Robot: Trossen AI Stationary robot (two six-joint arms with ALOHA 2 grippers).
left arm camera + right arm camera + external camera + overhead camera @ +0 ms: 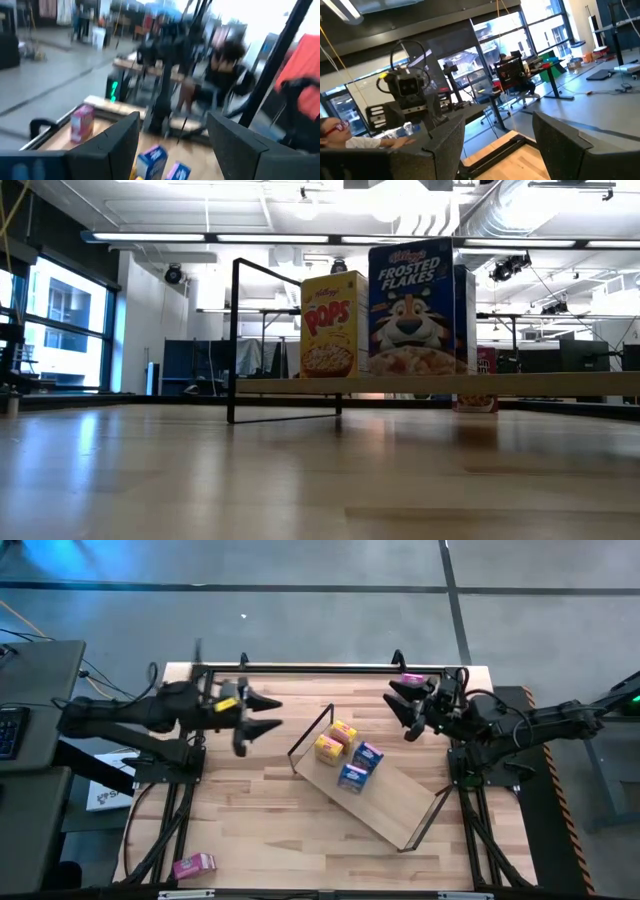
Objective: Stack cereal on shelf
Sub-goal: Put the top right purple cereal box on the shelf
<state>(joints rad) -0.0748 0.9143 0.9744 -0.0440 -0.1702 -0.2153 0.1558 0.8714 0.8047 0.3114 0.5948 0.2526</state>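
Four small cardboard cereal boxes, two yellow and two blue, are sitting on the long light-wood shelf board, two pink ones still waiting on the surface, both grippers hovering open-fingered and empty.

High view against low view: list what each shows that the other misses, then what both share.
Only the high view shows both arms: the left gripper and the right gripper, each open and empty above the table, plus a pink box lying near the table's front left corner and another at the back edge. Only the low view shows the box fronts, Pops and Frosted Flakes. Both show the shelf carrying yellow and blue boxes.
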